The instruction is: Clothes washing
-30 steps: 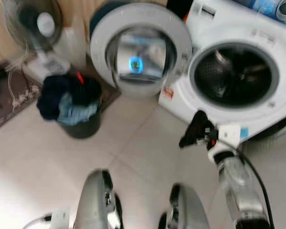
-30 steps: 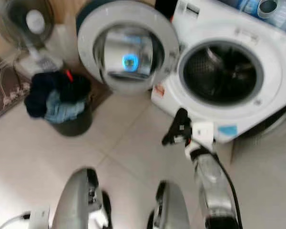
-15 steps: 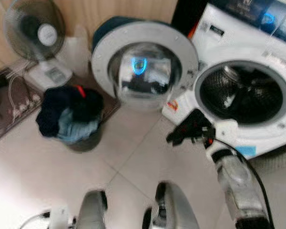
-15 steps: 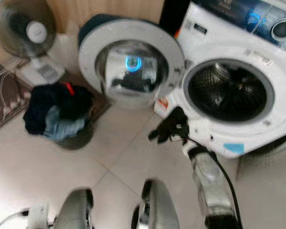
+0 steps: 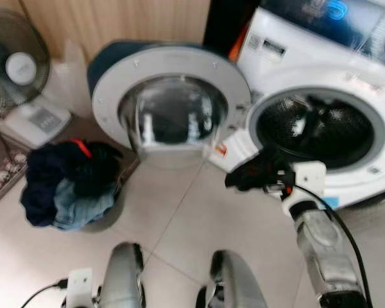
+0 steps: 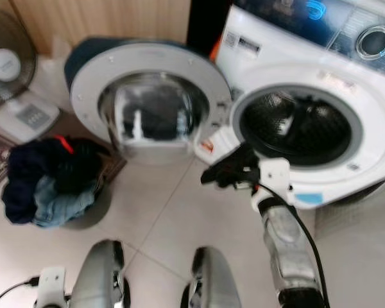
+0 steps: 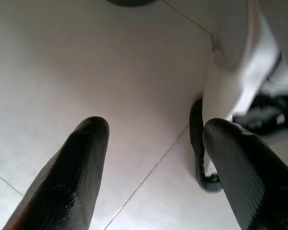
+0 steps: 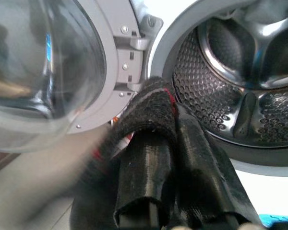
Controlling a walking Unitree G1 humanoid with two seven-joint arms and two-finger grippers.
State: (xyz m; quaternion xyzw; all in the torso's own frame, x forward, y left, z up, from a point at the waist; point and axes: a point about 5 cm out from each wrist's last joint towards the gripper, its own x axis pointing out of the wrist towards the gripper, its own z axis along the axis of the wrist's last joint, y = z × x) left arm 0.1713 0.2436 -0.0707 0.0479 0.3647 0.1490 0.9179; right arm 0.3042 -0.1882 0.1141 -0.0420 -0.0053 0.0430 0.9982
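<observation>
A white front-loading washing machine (image 5: 289, 64) stands at the right with its round door (image 5: 173, 102) swung open to the left. Its metal drum (image 5: 321, 131) looks dark inside. My right gripper (image 5: 256, 176) is shut on a dark garment (image 8: 151, 108) with a red edge, held at the lower left rim of the drum opening, just in front of the door hinge (image 8: 134, 43). A basket heaped with dark and blue clothes (image 5: 67, 183) sits on the floor at the left. My left gripper (image 7: 153, 127) hangs open over the floor tiles.
A standing fan (image 5: 16, 67) and a piece of clear plastic wrap are at the back left by a wooden wall. A dark mat with cables (image 5: 0, 173) lies at the far left. Pale tiled floor (image 5: 179, 218) stretches between the basket and the machine.
The camera has moved, shifting the scene leftward. My right gripper with the dark garment now sits closer to the drum's rim than before.
</observation>
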